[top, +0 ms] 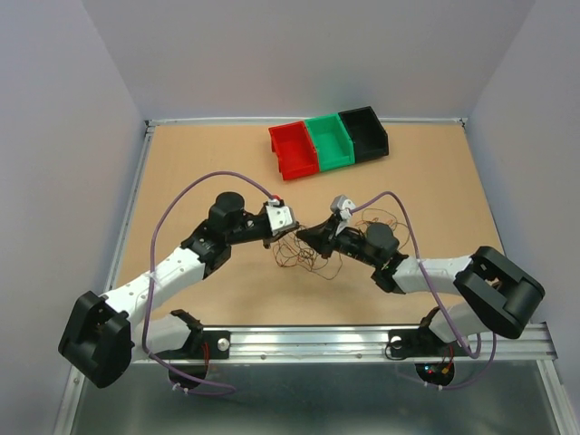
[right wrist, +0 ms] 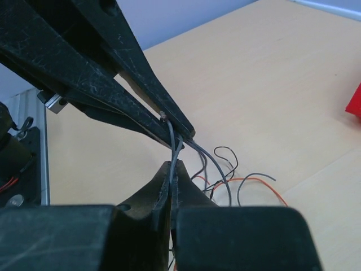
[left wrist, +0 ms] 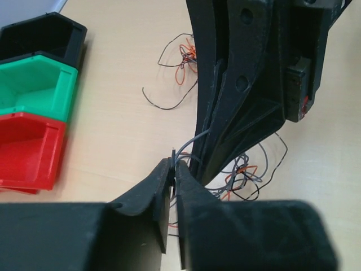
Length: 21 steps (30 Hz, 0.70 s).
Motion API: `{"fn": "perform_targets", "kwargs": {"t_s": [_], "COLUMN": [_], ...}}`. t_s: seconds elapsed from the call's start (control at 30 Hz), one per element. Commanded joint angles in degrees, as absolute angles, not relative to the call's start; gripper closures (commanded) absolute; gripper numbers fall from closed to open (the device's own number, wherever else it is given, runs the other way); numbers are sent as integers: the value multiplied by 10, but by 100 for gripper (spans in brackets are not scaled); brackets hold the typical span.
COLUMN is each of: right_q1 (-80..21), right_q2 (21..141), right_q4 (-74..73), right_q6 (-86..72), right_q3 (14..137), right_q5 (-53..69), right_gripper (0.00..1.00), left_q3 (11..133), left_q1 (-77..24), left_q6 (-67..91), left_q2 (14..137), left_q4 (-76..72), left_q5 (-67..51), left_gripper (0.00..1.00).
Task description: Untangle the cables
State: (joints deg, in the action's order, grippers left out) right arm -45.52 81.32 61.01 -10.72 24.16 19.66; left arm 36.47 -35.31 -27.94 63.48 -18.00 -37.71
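Plain grey walls close in a tan desk (top: 227,163), and along its far edge you have three bins touching in a row: red bin (top: 292,149), green bin (top: 329,142), black bin (top: 364,134). Nothing shows inside them from above.

The cables (top: 304,254) lie mid-desk, between the two arms and well apart from the bins. They form a loose tangle of very thin orange, dark and grey loops. A few loose curls spread out to the right, beside the right arm.

Your left gripper (left wrist: 173,165) and right gripper (right wrist: 172,166) meet tip to tip just above that tangle. In the left wrist view, the left fingers (left wrist: 152,192) are pressed almost together, with a grey strand standing up in the thin slit between the tips. From the right wrist view, the same fingers look pinched on a small bundle of grey strands that trails down toward the desk (the slit is hair-narrow).

The right fingers (right wrist: 152,195) are closed too, clamping a grey strand that rises straight to the left tips just above. So both grips sit on the same few strands, very near each other.

Past the right gripper, the left wrist view also shows a small separate knot of orange and dark loops lying flat on the desk.
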Motion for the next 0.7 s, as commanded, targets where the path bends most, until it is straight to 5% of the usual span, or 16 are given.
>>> {"fn": "perform_targets", "kwargs": {"t_s": [0.0,0.1,0.2,0.67], "right_q1": [-461,-461,-461,-461], "right_q2": [775,754,742,730], "right_q4": [649,649,649,650], "right_q6": [-101,-103,-105,-121], "right_q3": [245,233,226,219], "right_q5": [163,158,160,106], "right_gripper": [99,100,100,99], "left_q3": [401,399,392,378], "left_q1": [-356,-354,-352,-338], "left_q6": [-278,-277,-279,-367], "left_q2": [622,617,606,579], "left_q4": [-189,-188,-190,-143], "left_q5": [-352,-338,-340,-431], "left_gripper": [61,35,24,16]}}
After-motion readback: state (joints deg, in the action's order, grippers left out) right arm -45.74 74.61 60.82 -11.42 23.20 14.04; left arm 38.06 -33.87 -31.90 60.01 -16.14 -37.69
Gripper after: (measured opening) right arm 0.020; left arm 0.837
